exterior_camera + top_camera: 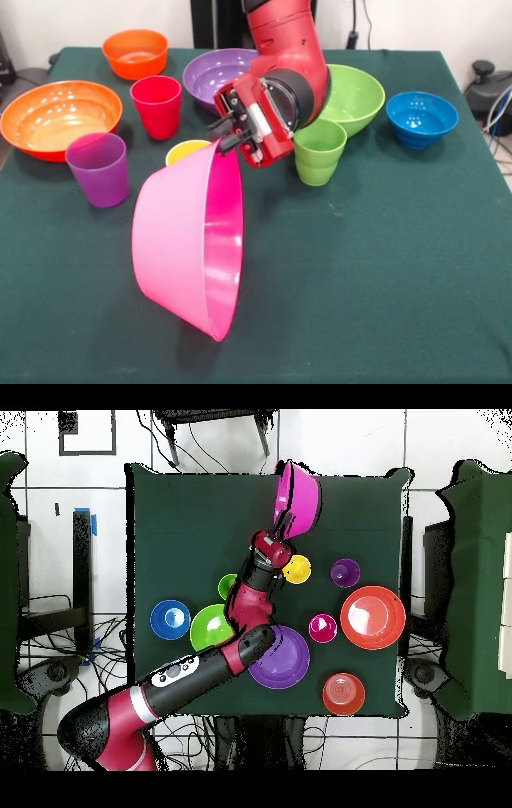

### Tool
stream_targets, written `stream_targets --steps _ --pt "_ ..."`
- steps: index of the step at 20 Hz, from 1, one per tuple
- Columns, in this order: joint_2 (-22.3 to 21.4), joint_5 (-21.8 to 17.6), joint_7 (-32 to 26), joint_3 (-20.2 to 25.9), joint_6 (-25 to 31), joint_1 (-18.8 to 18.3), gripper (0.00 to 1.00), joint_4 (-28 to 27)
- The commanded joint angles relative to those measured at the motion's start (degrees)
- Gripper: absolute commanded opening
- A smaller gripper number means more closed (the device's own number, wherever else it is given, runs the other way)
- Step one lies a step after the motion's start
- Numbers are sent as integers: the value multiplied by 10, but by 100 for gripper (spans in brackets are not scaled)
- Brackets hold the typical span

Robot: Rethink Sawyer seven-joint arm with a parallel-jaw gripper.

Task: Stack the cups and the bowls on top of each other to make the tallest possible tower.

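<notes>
My gripper is shut on the rim of the large pink bowl and holds it tipped on its side, mouth towards the picture's right. In the overhead view the gripper and pink bowl are near the table's far edge. The yellow cup stands just behind the bowl, partly hidden. The red cup, purple cup and green cup stand upright. The large orange bowl, small orange bowl, purple bowl, lime green bowl and blue bowl sit apart, mouths up.
The table has a dark green cloth. The arm reaches over the purple and lime green bowls. In the overhead view the cups and bowls cluster on the half of the table near the robot's base.
</notes>
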Motion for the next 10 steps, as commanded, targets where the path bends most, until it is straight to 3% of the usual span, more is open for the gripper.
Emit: stream_targets --steps 1,10 --pt "19 5 -133 67 64 -6 0 -59" --pt "-27 -171 -17 46 69 -27 0 -41"
